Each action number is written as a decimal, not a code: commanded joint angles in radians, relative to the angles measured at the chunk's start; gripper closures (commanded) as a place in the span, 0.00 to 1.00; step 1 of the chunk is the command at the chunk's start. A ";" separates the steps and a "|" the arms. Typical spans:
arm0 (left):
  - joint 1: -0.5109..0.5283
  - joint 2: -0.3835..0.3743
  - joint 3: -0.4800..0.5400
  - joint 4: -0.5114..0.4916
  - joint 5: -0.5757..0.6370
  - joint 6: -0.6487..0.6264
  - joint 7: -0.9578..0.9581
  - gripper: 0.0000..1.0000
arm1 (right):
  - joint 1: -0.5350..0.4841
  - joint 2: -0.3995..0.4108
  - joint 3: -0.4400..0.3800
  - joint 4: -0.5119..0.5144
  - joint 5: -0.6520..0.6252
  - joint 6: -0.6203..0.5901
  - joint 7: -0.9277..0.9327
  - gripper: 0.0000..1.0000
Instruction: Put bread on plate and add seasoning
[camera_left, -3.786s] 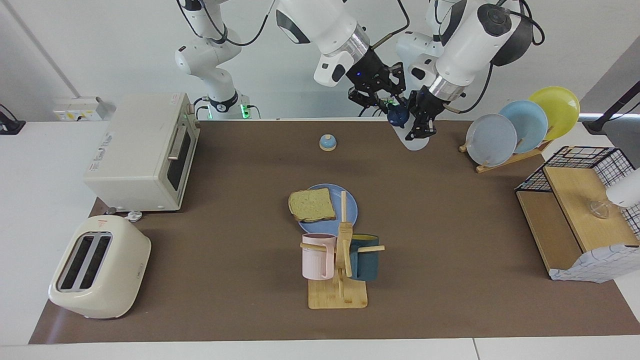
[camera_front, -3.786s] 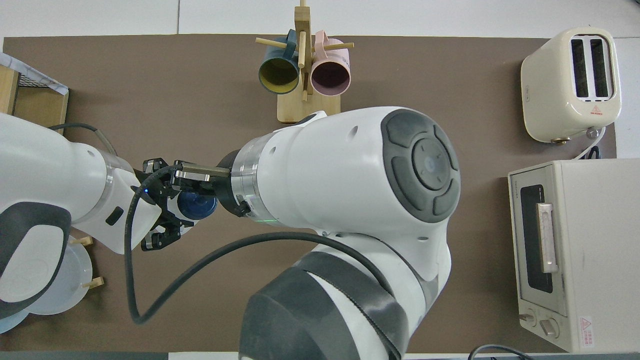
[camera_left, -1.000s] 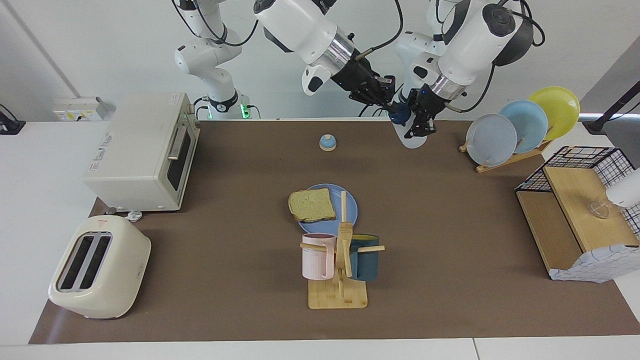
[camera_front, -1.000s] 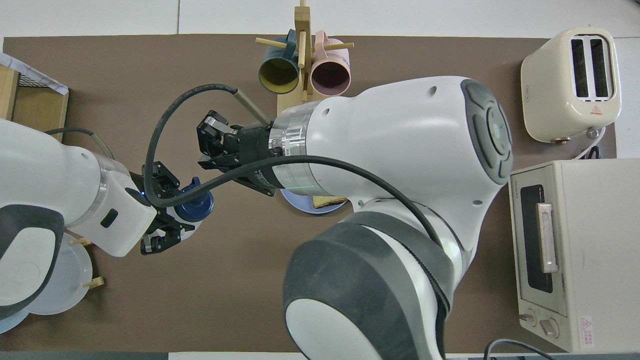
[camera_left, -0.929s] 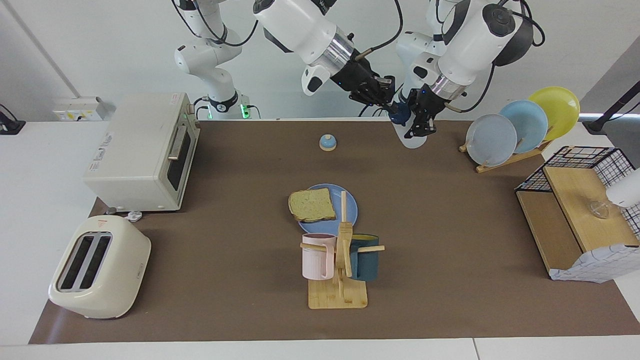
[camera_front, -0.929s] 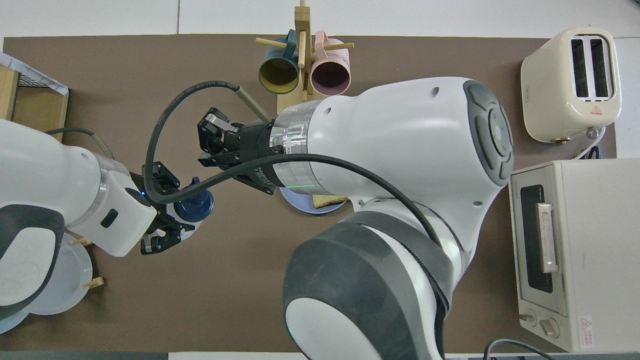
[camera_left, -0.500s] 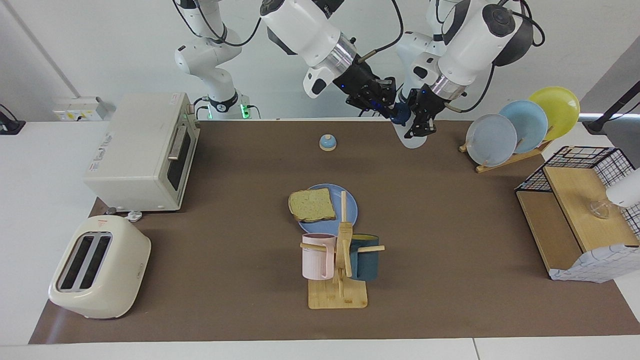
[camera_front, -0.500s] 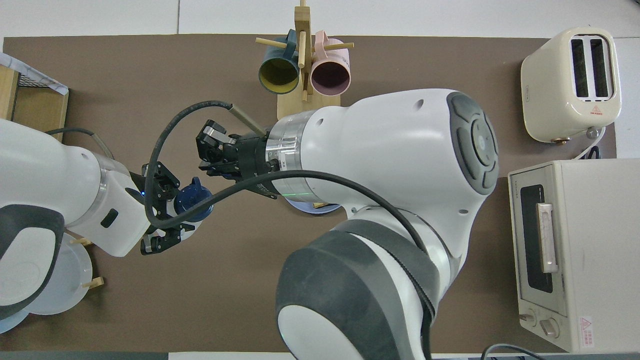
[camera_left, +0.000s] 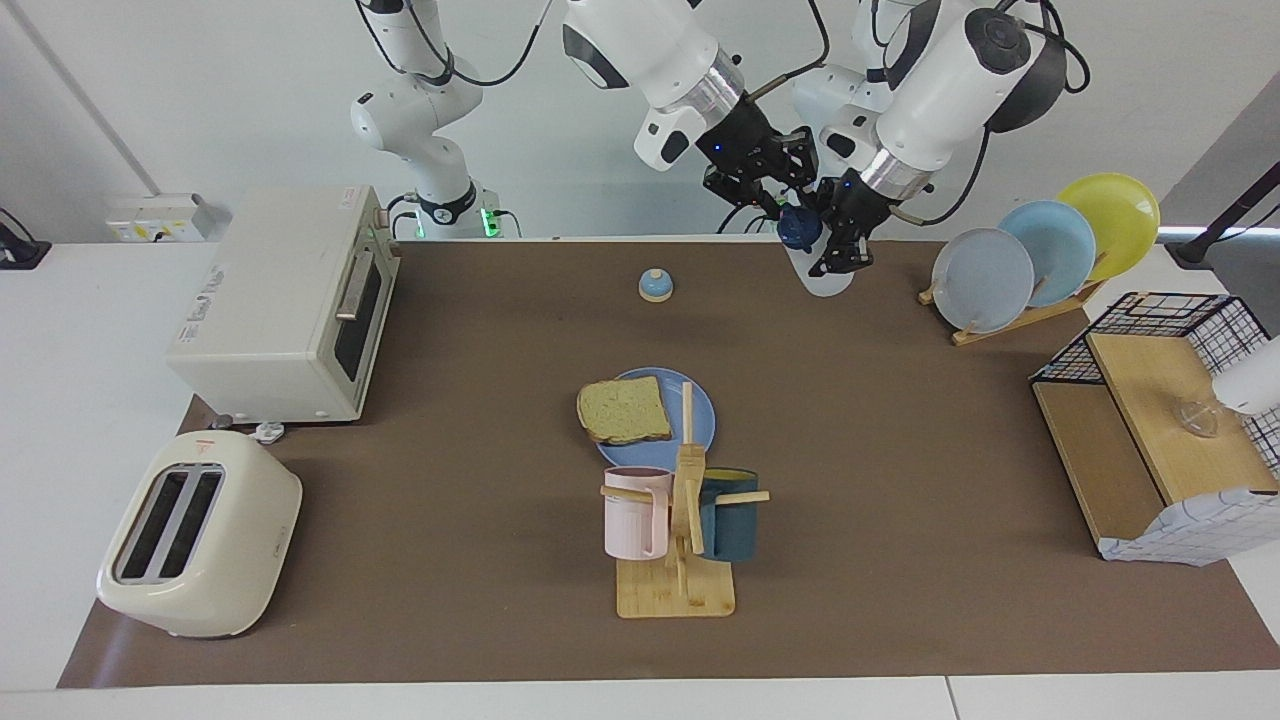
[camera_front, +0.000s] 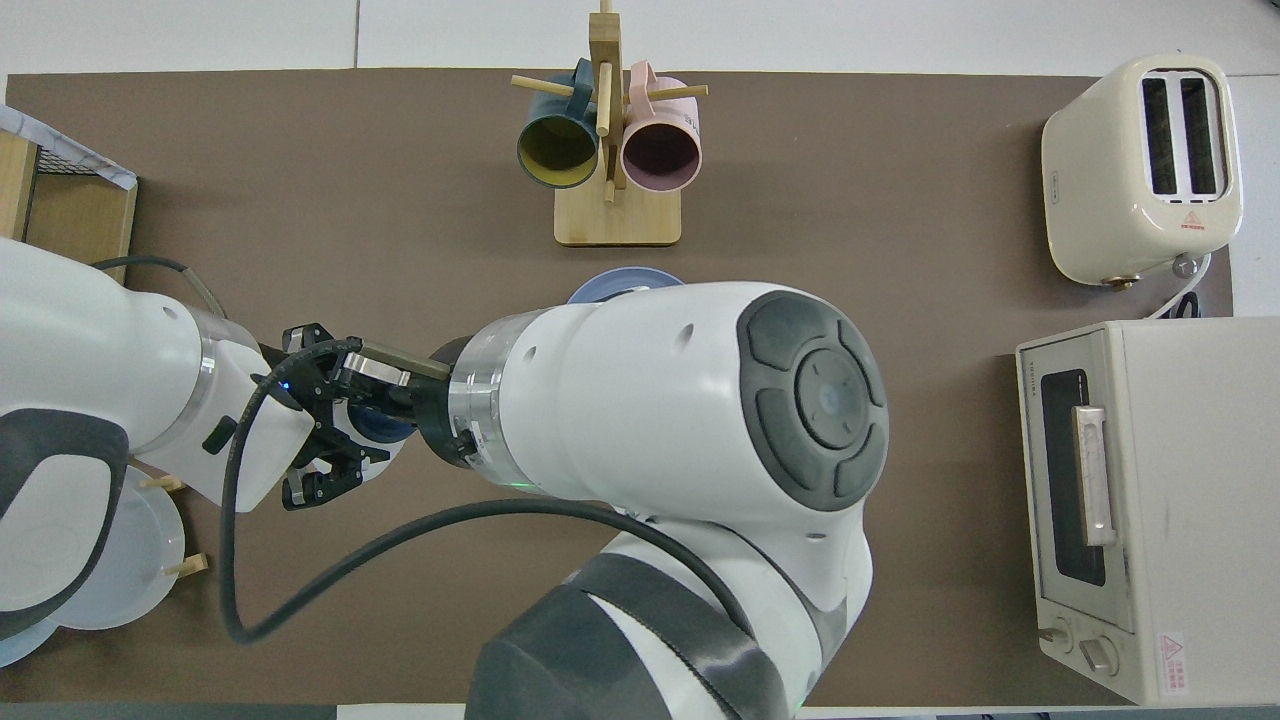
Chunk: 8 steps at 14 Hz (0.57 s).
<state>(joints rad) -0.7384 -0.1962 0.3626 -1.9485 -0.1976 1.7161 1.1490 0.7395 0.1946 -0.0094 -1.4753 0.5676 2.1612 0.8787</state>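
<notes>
Left gripper (camera_left: 845, 245) is clamped on the seasoning bottle (camera_left: 822, 275), held up over the mat, well in from the table's (camera_left: 900, 560) robot-side edge. Right gripper (camera_left: 775, 190) hangs at the bottle's navy cap (camera_left: 797, 228), fingers parted, at about ten o'clock from it. Mid-table, the bread (camera_left: 624, 410) lies on the blue plate (camera_left: 700, 425), overhanging its rim toward the right arm's end. The mug rack (camera_left: 678, 560) crowds the plate at six o'clock; open mat lies around twelve.

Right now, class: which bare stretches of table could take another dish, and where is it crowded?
Bare mat lies between the toaster and the mug rack, and between that rack and the wire-and-wood shelf. Crowded: the blue plate with bread touches the mug rack.
</notes>
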 joint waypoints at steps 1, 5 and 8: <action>0.001 -0.020 0.001 -0.015 -0.006 -0.004 -0.012 1.00 | -0.017 -0.024 0.000 -0.020 -0.035 -0.027 -0.029 0.60; 0.001 -0.020 0.001 -0.015 -0.006 -0.006 -0.015 1.00 | -0.017 -0.021 0.002 -0.002 -0.078 -0.035 -0.032 0.60; 0.001 -0.020 0.001 -0.015 -0.006 -0.004 -0.018 1.00 | -0.012 -0.018 0.000 0.012 -0.078 -0.032 -0.030 0.60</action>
<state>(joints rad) -0.7384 -0.1962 0.3625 -1.9485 -0.1976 1.7161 1.1437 0.7315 0.1853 -0.0123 -1.4684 0.5102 2.1370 0.8660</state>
